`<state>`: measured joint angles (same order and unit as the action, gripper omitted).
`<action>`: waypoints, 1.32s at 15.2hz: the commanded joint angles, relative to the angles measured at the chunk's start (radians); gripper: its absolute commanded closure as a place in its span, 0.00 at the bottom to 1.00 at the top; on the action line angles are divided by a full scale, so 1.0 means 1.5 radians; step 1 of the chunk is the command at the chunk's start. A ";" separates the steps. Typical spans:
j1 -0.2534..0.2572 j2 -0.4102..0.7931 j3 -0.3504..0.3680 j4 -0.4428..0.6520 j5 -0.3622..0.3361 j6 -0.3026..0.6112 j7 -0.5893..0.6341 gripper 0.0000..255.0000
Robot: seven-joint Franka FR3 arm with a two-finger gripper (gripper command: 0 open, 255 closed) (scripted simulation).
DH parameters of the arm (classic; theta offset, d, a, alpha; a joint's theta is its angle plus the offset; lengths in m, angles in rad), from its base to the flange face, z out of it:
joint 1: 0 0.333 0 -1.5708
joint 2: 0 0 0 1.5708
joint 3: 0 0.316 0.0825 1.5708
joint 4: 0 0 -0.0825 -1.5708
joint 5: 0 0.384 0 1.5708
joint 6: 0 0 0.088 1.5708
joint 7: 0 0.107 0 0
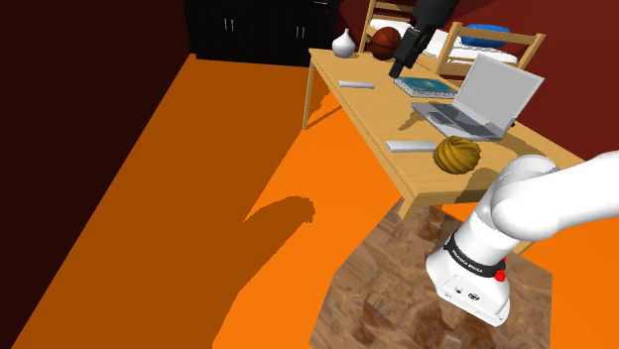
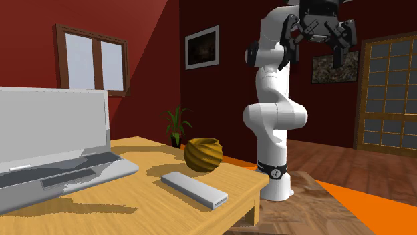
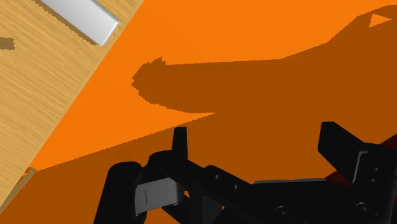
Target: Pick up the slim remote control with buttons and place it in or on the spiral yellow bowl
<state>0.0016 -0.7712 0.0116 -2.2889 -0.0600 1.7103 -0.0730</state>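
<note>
We see the gripper hanging high over the floor beyond the table's side edge. Its two black fingers stand well apart with nothing between them, so nothing is held, and we judge the pick has not yet begun. Two slim grey slabs lie flat on the wood, and we cannot tell which one bears the buttons. The far remote lies toward the shoulder view's left edge of the table. The near remote lies by the same edge, just beside the bowl, a ribbed yellow-brown one sitting upright at the table's near end. In the second exterior view the near remote lies in front of the bowl and apart from it, with the laptop on that view's left. Each remote rests flat with its long sides free, which we think suits a pinch across the narrow width from above. The bowl's mouth faces up and it stands apart from the laptop, so a drop from above looks open. The wrist view looks past the table edge to the orange floor, with the end of what we take for the far remote at that edge. The hand would thus need to swing in over the wood and come low. A slab this thin leaves little to grip above the surface.
</note>
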 commanded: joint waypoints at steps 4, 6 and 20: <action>0.003 -0.026 -0.043 -0.058 -0.019 0.024 -0.070 0.00; 0.003 -0.038 -0.073 -0.093 -0.035 0.040 -0.116 0.00; -0.016 0.007 -0.319 -0.222 -0.180 0.183 -0.456 0.00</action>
<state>-0.0219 -0.7834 -0.4323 -2.6226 -0.3125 1.9650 -0.7123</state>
